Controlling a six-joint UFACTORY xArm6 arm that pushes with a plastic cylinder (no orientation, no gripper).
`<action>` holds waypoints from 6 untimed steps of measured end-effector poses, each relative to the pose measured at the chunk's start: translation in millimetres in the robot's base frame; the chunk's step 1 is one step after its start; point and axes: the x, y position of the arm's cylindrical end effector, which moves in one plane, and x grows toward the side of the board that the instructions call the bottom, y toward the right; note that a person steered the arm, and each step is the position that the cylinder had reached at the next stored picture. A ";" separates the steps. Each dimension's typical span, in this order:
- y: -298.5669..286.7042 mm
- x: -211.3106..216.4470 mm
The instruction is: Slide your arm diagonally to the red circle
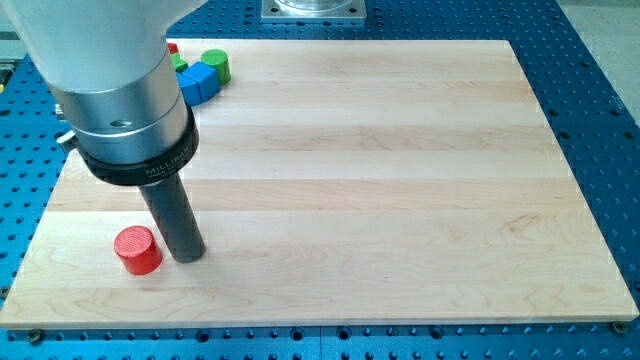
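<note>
Red circle (137, 250) just left of my tip (187, 257), nearly touching; no end effector, grip state untellable

A pale grey robot arm (95, 40) descends from the view's top left, ending in a brushed-metal collar with a black ring (135, 150) from which a straight dark rod (172, 215) stands nearly upright, my tip (187, 258) planted low at the view's left.
</note>
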 end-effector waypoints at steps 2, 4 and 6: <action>-50.9 16.8; -54.9 16.3; -53.1 17.9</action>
